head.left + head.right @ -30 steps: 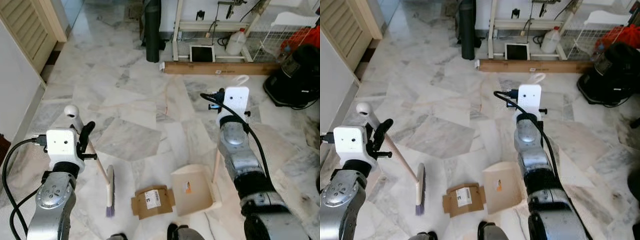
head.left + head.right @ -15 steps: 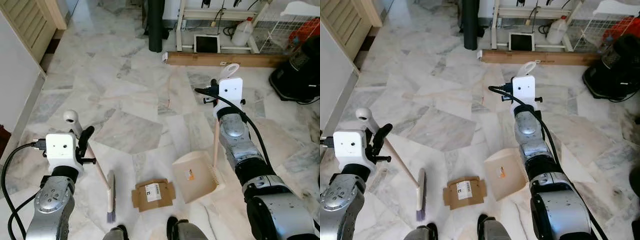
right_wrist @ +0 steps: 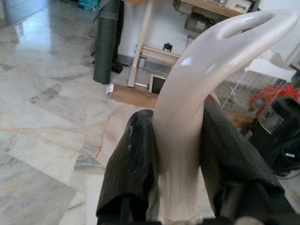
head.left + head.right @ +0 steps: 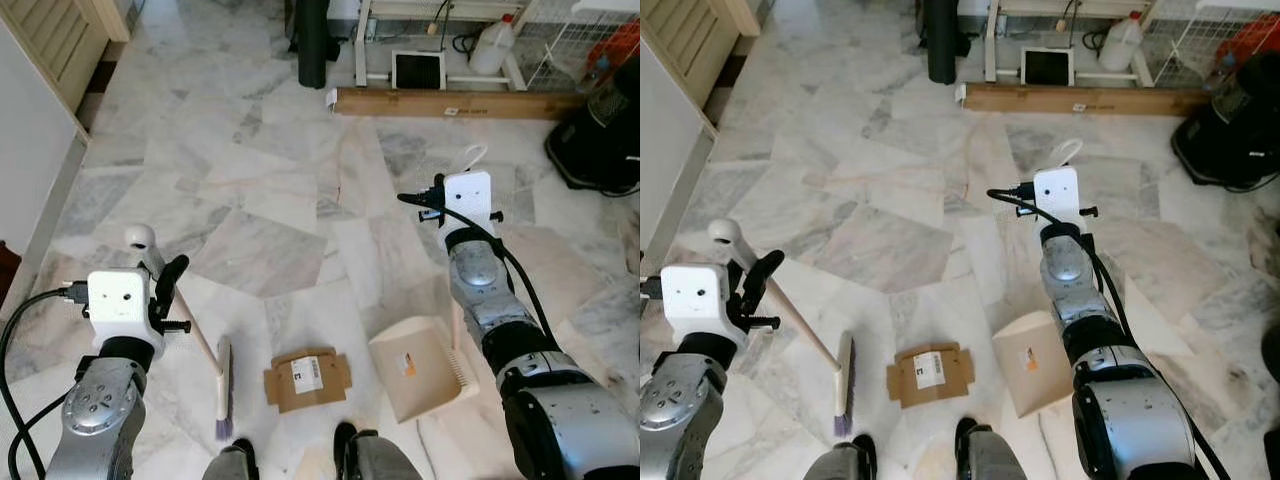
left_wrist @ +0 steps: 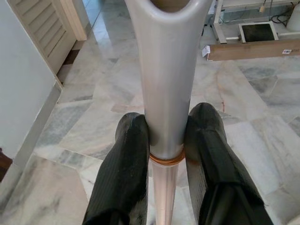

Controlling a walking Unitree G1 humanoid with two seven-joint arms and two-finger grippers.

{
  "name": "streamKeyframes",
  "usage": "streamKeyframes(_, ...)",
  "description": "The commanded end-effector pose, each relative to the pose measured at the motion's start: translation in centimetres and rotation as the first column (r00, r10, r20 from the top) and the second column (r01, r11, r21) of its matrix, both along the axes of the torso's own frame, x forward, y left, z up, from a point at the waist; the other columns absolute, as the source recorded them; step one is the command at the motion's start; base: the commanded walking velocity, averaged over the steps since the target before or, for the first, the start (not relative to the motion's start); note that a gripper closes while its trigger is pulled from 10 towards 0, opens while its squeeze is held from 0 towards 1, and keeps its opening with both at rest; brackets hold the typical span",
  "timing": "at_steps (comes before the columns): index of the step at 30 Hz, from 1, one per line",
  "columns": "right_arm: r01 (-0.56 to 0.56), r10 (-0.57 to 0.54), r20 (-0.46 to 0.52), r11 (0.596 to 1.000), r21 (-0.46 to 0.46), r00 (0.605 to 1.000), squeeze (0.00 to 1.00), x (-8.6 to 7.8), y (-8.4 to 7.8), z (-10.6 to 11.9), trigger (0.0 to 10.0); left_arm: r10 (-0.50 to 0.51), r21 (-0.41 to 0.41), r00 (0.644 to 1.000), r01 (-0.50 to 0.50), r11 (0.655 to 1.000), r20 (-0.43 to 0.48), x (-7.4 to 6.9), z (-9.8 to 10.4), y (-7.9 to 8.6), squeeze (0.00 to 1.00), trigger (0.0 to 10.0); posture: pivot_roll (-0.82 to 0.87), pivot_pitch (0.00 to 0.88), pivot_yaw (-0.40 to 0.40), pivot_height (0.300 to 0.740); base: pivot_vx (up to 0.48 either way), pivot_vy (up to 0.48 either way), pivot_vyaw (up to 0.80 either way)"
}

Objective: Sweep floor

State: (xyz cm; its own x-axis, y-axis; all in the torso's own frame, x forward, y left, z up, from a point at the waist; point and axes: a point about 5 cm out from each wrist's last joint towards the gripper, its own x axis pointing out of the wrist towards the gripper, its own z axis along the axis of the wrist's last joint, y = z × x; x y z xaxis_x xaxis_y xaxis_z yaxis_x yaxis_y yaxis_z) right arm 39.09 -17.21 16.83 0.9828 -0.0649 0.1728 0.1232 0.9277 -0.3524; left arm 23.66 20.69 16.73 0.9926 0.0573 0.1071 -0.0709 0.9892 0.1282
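Note:
A broom leans at my left, its brush head [image 4: 222, 390] on the marble floor. My left gripper [image 5: 165, 136] is shut on the broom handle [image 5: 164, 70] near its top. A flattened piece of brown cardboard [image 4: 307, 378] with a white label lies just right of the brush, in front of my feet. The beige dustpan [image 4: 420, 370] rests on the floor to the cardboard's right, a small gap apart. Its upright handle [image 3: 211, 51] is held by my right gripper [image 3: 180, 126], shut around it below the loop.
A long cardboard box [image 4: 455, 102] lies across the floor ahead, with a black cylinder [image 4: 312, 45], a white jug [image 4: 490, 48] and shelving behind it. A black appliance [image 4: 605, 135] stands far right. A louvred door [image 4: 55, 45] and a wall run along the left.
The dustpan has slid right, away from the cardboard, with my right arm. The view has shifted a little. The broom and left arm have hardly moved.

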Motion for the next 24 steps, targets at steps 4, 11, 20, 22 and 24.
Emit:
streamKeyframes(4, 0.018, -0.018, 0.060, 1.000, -0.005, 0.998, 0.00, -0.3, -0.3, 0.1, 10.0, -0.006, 0.016, 1.000, 0.005, 1.000, 0.020, -0.8, 0.8, 0.2, 0.00, 10.0, 0.01, 0.380, -0.008, 0.740, 0.000, 0.000, 0.00)
streamKeyframes(11, 0.017, -0.025, 0.172, 0.999, 0.049, 0.985, 0.00, -0.6, -0.2, 1.2, 10.0, -0.003, 0.018, 0.999, 0.002, 1.000, 0.033, -1.0, 1.3, 0.2, 0.00, 10.0, 0.03, 0.401, -0.004, 0.740, 0.000, 0.000, 0.00)
streamKeyframes(20, 0.021, -0.030, 0.159, 0.998, 0.056, 0.987, 0.00, -1.4, 1.0, -0.8, 10.0, -0.023, 0.025, 0.999, 0.023, 0.999, 0.026, -1.6, 1.9, -0.1, 0.00, 10.0, 0.06, 0.444, 0.008, 0.740, 0.000, 0.000, 0.00)
streamKeyframes(22, 0.014, -0.024, 0.162, 0.998, 0.060, 0.987, 0.00, -1.6, 1.5, -1.1, 10.0, -0.027, 0.025, 0.999, 0.026, 0.999, 0.030, -1.6, 2.2, -0.2, 0.00, 10.0, 0.06, 0.451, 0.007, 0.740, 0.000, 0.000, 0.00)
streamKeyframes(24, 0.006, -0.016, 0.158, 0.998, 0.064, 0.987, 0.00, -1.7, 1.9, -1.4, 10.0, -0.039, 0.024, 0.999, 0.038, 0.999, 0.027, -1.6, 2.3, -0.3, 0.00, 10.0, 0.06, 0.462, 0.009, 0.740, 0.000, 0.000, 0.00)
